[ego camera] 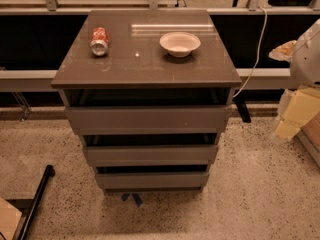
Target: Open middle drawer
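The grey-brown cabinet stands in the middle of the view with three handleless drawers. The middle drawer has a wide flat front, with a dark gap above it. The taller top drawer is above it and the narrow bottom drawer below. All three fronts look closed or nearly so. A white part of my arm shows at the right edge, well away from the drawers. My gripper is in view at the right edge.
A red soda can lies on its side and a white bowl stands on the cabinet top. A cable hangs at the right. Pale yellow parts of my arm show at the right, a black bar at the lower left.
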